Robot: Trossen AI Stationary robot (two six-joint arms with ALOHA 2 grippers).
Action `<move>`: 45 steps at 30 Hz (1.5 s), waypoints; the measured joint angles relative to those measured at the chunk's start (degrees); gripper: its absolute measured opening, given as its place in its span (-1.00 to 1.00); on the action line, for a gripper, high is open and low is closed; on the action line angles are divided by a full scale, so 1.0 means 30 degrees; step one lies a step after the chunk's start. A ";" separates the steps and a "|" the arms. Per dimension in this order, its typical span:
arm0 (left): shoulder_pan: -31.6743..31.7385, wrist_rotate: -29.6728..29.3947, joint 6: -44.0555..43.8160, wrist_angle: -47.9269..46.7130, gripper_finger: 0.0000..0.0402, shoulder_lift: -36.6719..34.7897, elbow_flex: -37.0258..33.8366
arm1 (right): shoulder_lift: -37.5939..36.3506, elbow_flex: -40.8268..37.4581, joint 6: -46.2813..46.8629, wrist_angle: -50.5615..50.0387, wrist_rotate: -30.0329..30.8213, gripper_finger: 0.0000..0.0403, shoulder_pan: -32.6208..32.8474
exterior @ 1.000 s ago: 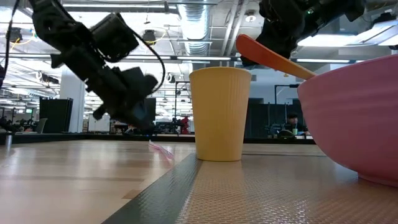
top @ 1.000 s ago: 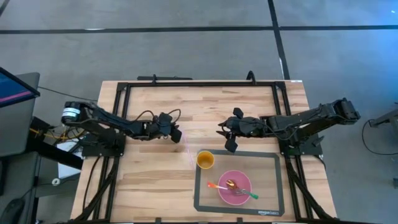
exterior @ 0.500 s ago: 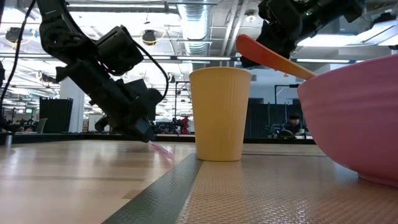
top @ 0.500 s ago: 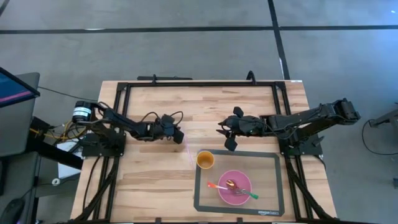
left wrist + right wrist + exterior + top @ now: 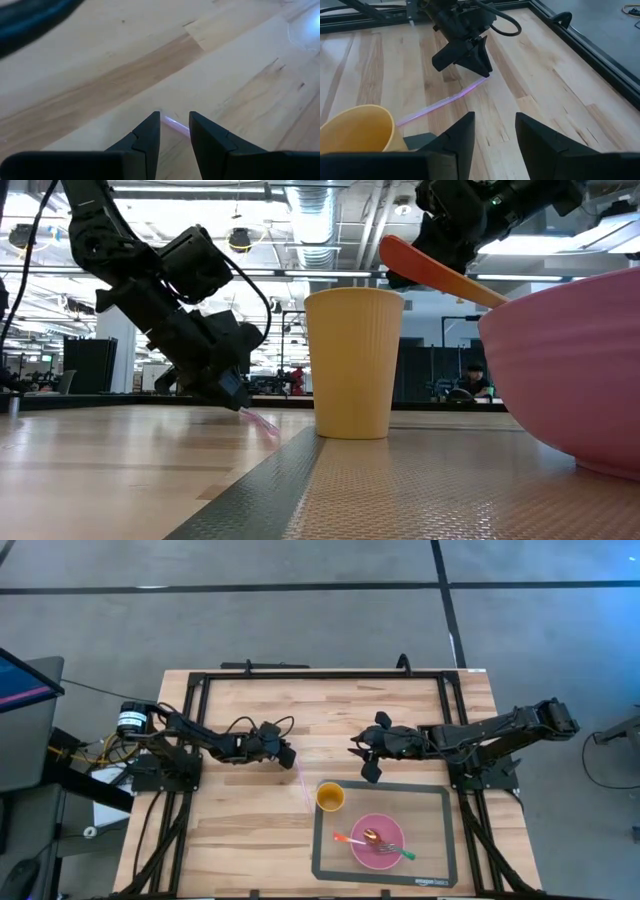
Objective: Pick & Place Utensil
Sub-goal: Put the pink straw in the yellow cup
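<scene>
Right now the left gripper [image 5: 287, 757] straddles the near tip of the thin translucent pink utensil [image 5: 442, 101] lying on the wooden table [image 5: 240, 830], fingers parted; squeeze squarely. The right gripper [image 5: 364, 758] hovers open, empty.

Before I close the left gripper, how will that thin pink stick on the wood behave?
The pink stick looks thin, translucent and long, so probably light and somewhat bendy. It lies flat on the table, so the left gripper may slide off it. Held by one end, it could sag or swing.
</scene>
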 joint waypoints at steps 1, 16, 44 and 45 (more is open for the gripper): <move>0.0007 -0.0015 0.0000 0.0002 -0.49 0.0000 0.0000 | 0.0000 0.0000 0.0000 -0.0005 -0.0007 -0.33 0.0000; 0.0463 -0.0160 0.0057 0.1029 -0.76 0.1514 0.0082 | 0.0000 0.0000 0.0000 0.0000 0.0000 -0.33 0.0000; 0.0891 -0.0144 -0.0145 0.2050 -0.39 0.1005 -0.0004 | 0.0007 -0.0007 -0.0197 0.0025 -0.0004 -0.34 -0.0015; 0.1044 -0.0125 -0.0146 0.2279 -0.37 0.1167 0.0007 | 0.0007 -0.0007 -0.0197 0.0048 0.0000 -0.34 -0.0029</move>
